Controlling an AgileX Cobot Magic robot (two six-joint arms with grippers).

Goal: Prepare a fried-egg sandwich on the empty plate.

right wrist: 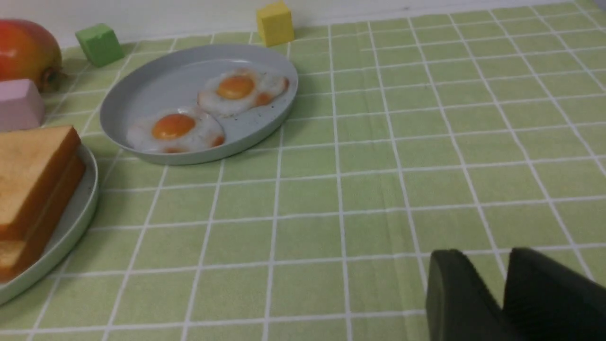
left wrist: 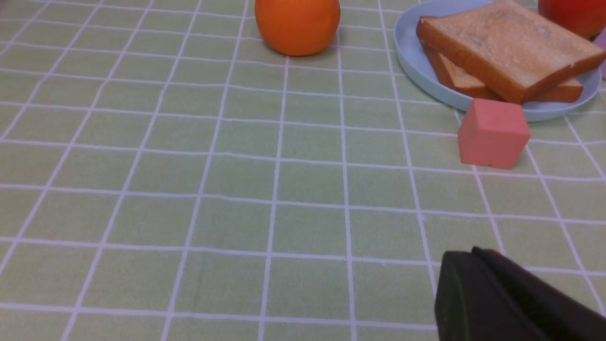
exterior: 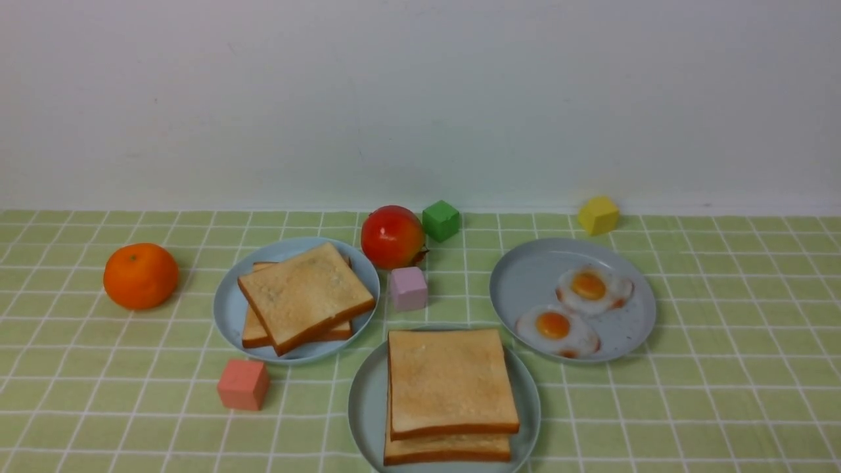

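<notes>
The large pale plate [exterior: 364, 407] sits front centre and bears two stacked toast slices [exterior: 450, 381]; no egg shows between them. It also shows in the right wrist view [right wrist: 80, 208]. Two fried eggs [exterior: 594, 287] [exterior: 557, 328] lie on a grey-blue plate [exterior: 525, 276] at the right. Two more toast slices [exterior: 303, 292] lie on a grey-blue plate [exterior: 230, 309] at the left. Neither gripper shows in the front view. My left gripper [left wrist: 461, 253] is shut and empty over bare cloth. My right gripper [right wrist: 485, 253] is slightly open and empty over bare cloth, apart from the egg plate [right wrist: 142, 90].
An orange [exterior: 140, 276] sits far left. A red fruit [exterior: 392, 236], a green cube [exterior: 440, 220] and a lilac cube [exterior: 408, 288] stand between the plates. A yellow cube [exterior: 598, 215] is at the back right, a salmon cube [exterior: 243, 384] front left.
</notes>
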